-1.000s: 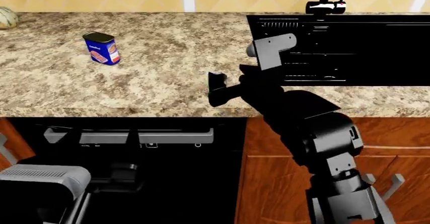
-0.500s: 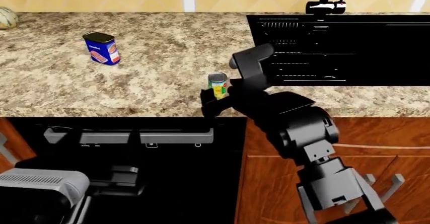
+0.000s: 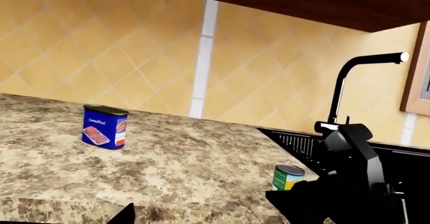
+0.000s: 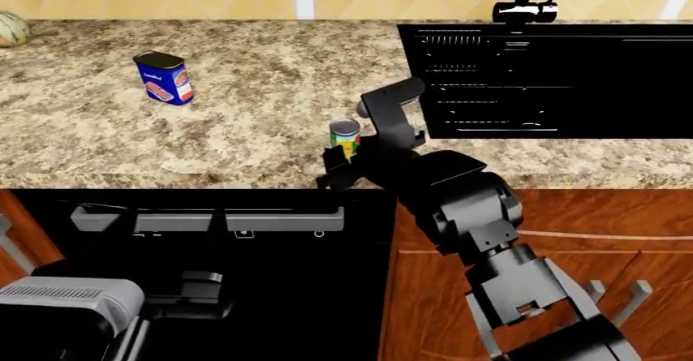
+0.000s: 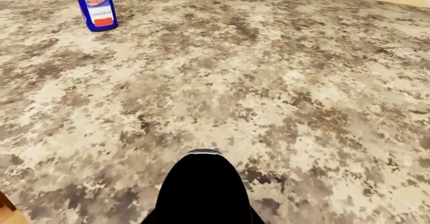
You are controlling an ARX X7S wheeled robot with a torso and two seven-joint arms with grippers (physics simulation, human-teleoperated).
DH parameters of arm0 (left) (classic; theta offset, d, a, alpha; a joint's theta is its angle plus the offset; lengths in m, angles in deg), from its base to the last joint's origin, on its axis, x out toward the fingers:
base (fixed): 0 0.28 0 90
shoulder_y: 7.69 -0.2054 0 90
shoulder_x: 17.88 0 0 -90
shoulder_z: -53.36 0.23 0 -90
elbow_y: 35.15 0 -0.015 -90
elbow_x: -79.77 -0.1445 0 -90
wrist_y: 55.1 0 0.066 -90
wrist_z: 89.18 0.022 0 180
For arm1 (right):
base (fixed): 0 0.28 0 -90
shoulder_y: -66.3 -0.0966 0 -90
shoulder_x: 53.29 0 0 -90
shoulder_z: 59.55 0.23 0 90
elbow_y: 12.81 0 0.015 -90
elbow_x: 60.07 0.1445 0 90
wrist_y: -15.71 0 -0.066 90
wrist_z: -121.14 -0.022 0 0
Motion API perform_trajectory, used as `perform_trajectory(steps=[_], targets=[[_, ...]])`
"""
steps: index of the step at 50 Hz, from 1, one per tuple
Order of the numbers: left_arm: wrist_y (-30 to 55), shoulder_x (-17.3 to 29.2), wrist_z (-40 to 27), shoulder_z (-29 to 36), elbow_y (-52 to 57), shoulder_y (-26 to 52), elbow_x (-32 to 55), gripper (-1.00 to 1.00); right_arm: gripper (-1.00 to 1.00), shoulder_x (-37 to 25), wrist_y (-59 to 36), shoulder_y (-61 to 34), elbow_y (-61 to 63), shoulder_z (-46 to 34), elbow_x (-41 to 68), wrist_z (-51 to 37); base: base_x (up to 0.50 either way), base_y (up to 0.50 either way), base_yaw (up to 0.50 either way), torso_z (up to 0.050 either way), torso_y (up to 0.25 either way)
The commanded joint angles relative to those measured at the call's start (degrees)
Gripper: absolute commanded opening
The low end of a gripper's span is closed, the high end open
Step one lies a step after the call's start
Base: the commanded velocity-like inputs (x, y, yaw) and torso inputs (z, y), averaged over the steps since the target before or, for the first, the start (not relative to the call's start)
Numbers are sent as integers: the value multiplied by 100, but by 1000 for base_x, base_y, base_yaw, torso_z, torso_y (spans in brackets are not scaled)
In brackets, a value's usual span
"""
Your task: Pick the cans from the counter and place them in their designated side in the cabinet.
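The blue can [image 4: 165,78] stands upright at the left of the counter [image 4: 249,126]; it also shows in the left wrist view [image 3: 104,127] and the right wrist view [image 5: 94,5]. The yellow-green can [image 4: 346,136] stands near the counter's front edge, just left of the sink, and also shows in the left wrist view [image 3: 287,176]. My right gripper [image 4: 333,165] sits low at the counter edge, just in front of this can, and looks shut and empty; it points toward the blue can. My left gripper [image 4: 190,284] hangs below the counter, open and empty. The cabinet [image 4: 606,239] is at lower right, doors closed.
A black inset sink [image 4: 563,77] with a black faucet [image 4: 525,8] fills the counter's right. A pale round ball-like thing [image 4: 11,27] lies at the far left back. A black appliance [image 4: 217,215] with silver handles sits under the counter, left of the cabinet.
My right arm has swung left and down toward the counter's front edge. The yellow-green can, hidden behind the gripper earlier, now shows standing behind it.
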Motion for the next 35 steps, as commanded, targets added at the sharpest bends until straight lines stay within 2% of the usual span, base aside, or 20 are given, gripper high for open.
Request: perform_trajectory(steps=[1, 6, 15, 22, 30, 35], targets=[[-61, 5, -9, 70, -69, -12, 6, 100, -100, -329, -686, 140, 1300, 21, 389, -289, 0, 0, 0, 0, 0], [-89, -17, -3, 136, -141, 34, 22, 100, -100, -633, -1317, 198, 2334, 263, 686, -634, 0, 0, 0, 0, 0], [-108, 36, -16, 248, -205, 159, 69, 100, -100, -972, -2402, 172, 4012, 1180, 1386, -1551, 0, 0, 0, 0, 0], [31, 89, 5, 384, -296, 592, 273, 100, -100, -1249, -3324, -35, 5045, 1837, 1885, -2187, 0, 0, 0, 0, 0], [-89, 42, 143, 571, -407, 687, 325, 100, -100, -1521, -5235, -933, 5868, 3116, 2996, -2968, 0, 0, 0, 0, 0], [-175, 19, 247, 664, -496, 677, 368, 100, -100, -1945, -5358, -1563, 5550, 3034, 3938, -3850, 0, 0, 0, 0, 0]])
